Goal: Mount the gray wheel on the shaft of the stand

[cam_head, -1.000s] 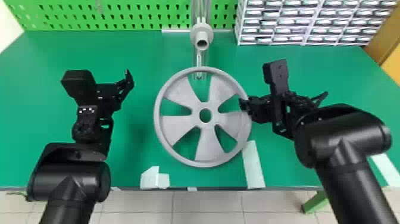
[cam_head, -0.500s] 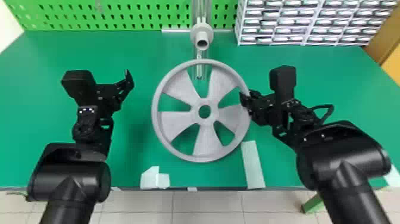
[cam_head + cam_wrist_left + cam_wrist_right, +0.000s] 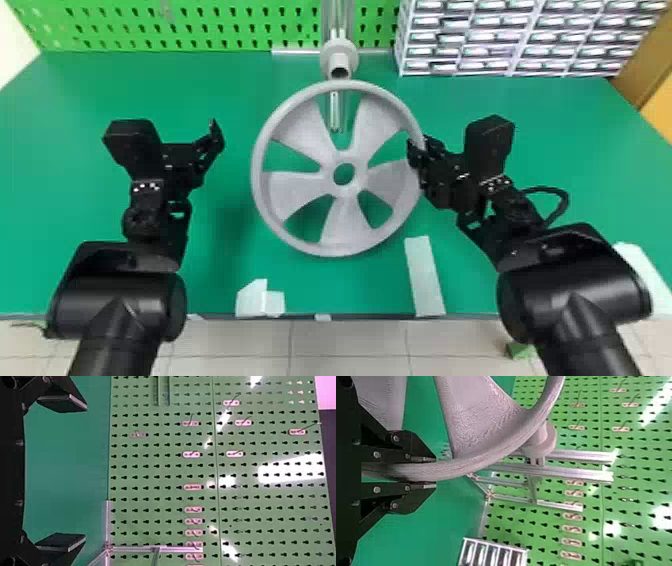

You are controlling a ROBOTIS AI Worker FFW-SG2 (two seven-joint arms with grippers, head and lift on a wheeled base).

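We see the wheel (image 3: 345,220) on the near side of the shaft (image 3: 340,62), its rim clamped between the fingers of the right gripper (image 3: 418,152), its hub to that gripper's left. The left gripper (image 3: 215,137), spread wide, is left of the wheel. Against the earlier frames, we find the wheel's upper rim closer to the shaft in the head view.

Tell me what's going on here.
The robot's right gripper has the big gray wheel pinched by its rim and holds it up over the green table. The wheel is not on the shaft yet; the shaft juts from the stand just beyond the wheel's far edge. The left gripper is open and empty, off to the left.
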